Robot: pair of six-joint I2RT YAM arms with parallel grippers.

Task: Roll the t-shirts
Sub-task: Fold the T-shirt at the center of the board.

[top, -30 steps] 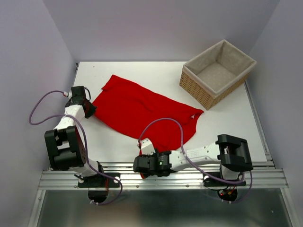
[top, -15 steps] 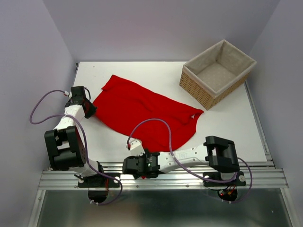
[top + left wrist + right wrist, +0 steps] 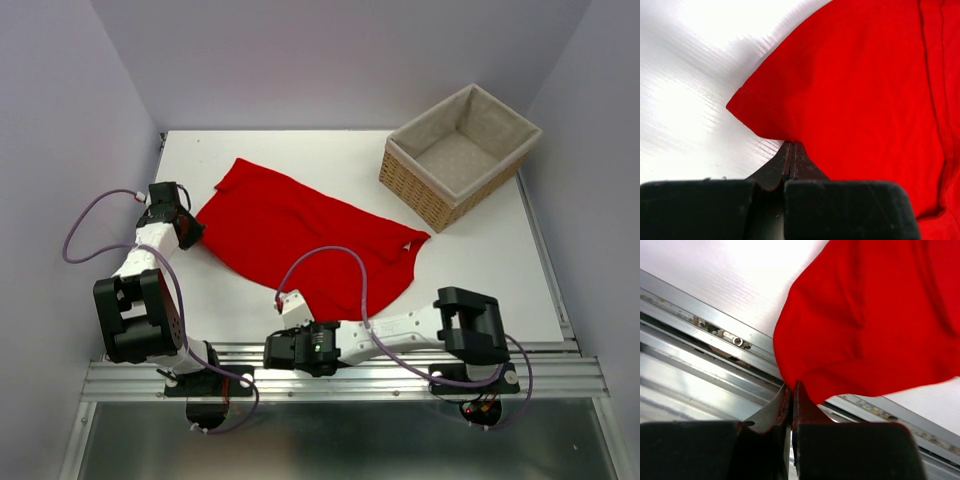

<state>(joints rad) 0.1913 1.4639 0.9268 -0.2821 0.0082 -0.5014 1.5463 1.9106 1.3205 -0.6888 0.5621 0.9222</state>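
The right gripper, spread wide half a second ago, is now closed, and the near edge of the red t-shirt is pinched in it over the aluminium rail. The shirt's left corner is kept clamped in the left gripper. The shirt is spread across the tabletop, its right end almost at the wicker basket at the far right

No text, label, brand name, number or sign is legible on anything in these three views.
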